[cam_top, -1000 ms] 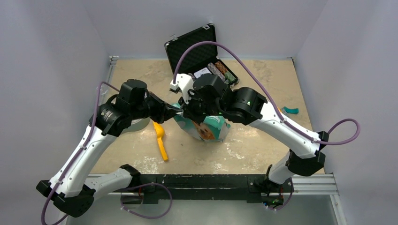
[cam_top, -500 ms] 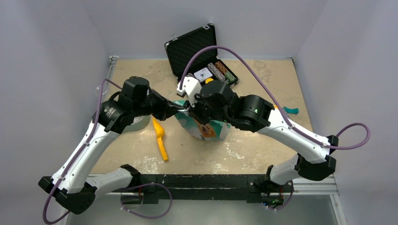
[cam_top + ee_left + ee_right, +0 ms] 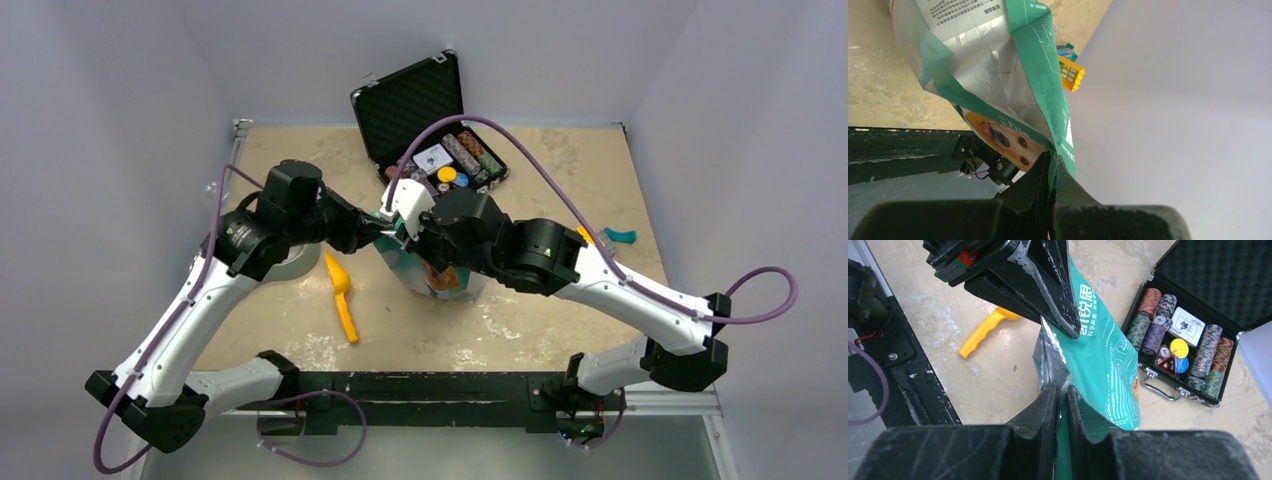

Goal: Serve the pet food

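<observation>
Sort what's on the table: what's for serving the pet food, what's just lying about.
For the job: pet food pouch, pinched by left end effector and right end effector; yellow scoop, probably.
Lying about: open poker chip case; small teal piece.

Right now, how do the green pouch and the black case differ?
The pouch is soft, crumpled and green; the case is rigid and black. The left gripper and right gripper pinch the pouch's top edge; nothing touches the case. The case lies open, showing chips; the pouch's contents are hidden.
</observation>
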Tool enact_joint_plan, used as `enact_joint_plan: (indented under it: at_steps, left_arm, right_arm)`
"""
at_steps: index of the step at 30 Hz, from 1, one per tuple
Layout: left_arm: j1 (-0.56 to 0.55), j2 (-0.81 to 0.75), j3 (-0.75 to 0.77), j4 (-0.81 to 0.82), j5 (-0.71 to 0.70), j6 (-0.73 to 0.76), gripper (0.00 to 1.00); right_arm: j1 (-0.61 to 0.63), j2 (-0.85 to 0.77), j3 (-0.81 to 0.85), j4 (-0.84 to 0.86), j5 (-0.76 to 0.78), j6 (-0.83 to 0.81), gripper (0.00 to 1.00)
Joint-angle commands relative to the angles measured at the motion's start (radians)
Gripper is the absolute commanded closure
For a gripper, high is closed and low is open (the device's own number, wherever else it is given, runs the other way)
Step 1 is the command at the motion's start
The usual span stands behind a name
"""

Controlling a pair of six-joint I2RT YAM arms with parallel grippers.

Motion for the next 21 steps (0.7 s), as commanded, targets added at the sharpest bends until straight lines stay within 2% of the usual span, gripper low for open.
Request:
enact_joint_plan:
  at_steps: [1,4,8,12,13,16,17,19,21]
  left_arm:
    - [0.009,-0.022,0.084,-0.010,0.007,0.001,1.00]
    - [0.010,-0.015,0.107,-0.044,-0.006,0.024,1.00]
    - [0.010,-0.014,0.112,-0.049,-0.007,0.030,1.00]
    - [0.009,-0.015,0.093,-0.010,0.027,0.020,1.00]
    - [0.009,-0.017,0.088,-0.002,0.033,0.022,0.97]
    - [0.009,-0.033,0.074,0.015,0.037,0.025,0.56]
    - [0.009,-0.039,0.061,0.022,0.044,0.020,0.48]
    - [0.007,-0.049,0.025,0.055,0.067,0.001,0.39]
    - [0.004,-0.049,-0.016,0.108,0.101,-0.020,0.35]
  right_arm:
    - [-0.029,-0.034,-0.052,-0.218,0.170,-0.033,0.85]
    - [-0.029,-0.038,-0.058,-0.231,0.182,-0.018,0.89]
    - [-0.029,0.003,-0.017,-0.214,0.175,-0.027,1.00]
    - [-0.029,0.092,0.106,-0.199,0.166,0.023,1.00]
    - [-0.031,0.107,0.142,-0.204,0.154,0.049,1.00]
    - [-0.047,0.121,0.223,-0.198,0.087,0.138,1.00]
    - [-0.058,0.122,0.245,-0.204,0.050,0.180,1.00]
    - [-0.087,0.125,0.273,-0.222,-0.030,0.255,1.00]
    - [-0.125,0.107,0.269,-0.220,-0.133,0.339,1.00]
